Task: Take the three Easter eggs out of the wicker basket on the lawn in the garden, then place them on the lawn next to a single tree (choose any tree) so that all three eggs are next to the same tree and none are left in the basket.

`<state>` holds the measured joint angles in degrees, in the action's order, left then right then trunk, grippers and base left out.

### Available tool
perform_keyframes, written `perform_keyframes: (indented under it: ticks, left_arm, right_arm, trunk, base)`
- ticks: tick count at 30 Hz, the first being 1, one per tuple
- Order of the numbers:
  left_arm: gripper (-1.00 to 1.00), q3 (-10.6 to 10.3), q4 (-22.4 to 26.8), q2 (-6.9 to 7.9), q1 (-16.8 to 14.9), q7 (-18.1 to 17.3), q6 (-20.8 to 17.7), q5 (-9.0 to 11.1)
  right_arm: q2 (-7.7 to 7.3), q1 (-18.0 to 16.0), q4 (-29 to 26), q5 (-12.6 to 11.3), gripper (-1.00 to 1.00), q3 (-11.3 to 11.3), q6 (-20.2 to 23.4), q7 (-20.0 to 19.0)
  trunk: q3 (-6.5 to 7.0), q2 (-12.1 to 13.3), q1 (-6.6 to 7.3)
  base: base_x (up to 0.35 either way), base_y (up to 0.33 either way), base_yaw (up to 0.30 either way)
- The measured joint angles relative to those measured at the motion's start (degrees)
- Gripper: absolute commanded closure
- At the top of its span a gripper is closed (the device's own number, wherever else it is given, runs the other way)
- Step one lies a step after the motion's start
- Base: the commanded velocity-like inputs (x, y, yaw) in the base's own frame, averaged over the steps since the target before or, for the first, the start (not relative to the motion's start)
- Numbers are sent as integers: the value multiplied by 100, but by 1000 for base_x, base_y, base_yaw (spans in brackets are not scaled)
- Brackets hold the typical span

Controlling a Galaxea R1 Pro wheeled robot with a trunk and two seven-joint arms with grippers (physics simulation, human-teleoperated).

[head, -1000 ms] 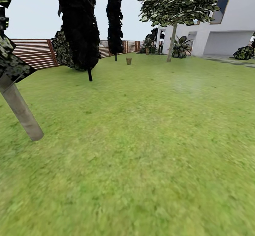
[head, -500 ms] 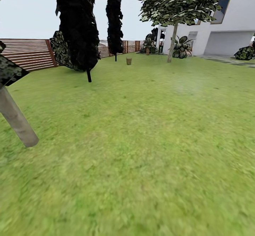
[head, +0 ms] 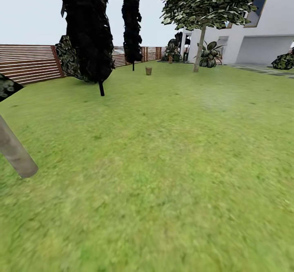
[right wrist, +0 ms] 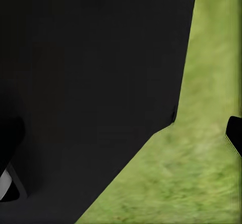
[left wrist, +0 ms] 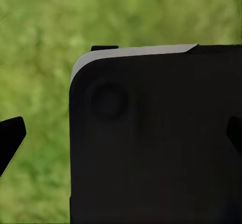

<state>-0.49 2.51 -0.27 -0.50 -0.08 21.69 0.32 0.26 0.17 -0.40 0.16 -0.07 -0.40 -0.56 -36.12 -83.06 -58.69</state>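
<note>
The lawn spreads out ahead of me. A grey-brown tree trunk leans in at the near left, and a leafy tree stands far off by the house. A small tan-brown thing sits far away on the grass, too small to tell whether it is the wicker basket. The Easter eggs are out of view. My left gripper is open over grass, with a black part of my own body between its fingertips. My right gripper also looks open, with one fingertip showing against the grass.
Two black conifers stand at the back left. A brown slatted fence runs behind them. A white house with shrubs and paving lies at the back right.
The whole head view has shifted as the camera moves forward: the near trunk has slid left and down in the picture. Nothing on the lawn has moved.
</note>
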Motion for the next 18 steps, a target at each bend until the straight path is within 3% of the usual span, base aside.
perform_keyframes:
  ticks: [18]
  left_arm:
    - [-100, -2, 0, 1, 0, 0, 0, 0]
  right_arm:
    - [-9, 0, 0, 0, -100, 0, 0, 0]
  trunk:
    - [0, 0, 0]
  base:
    - [340, 0, 0]
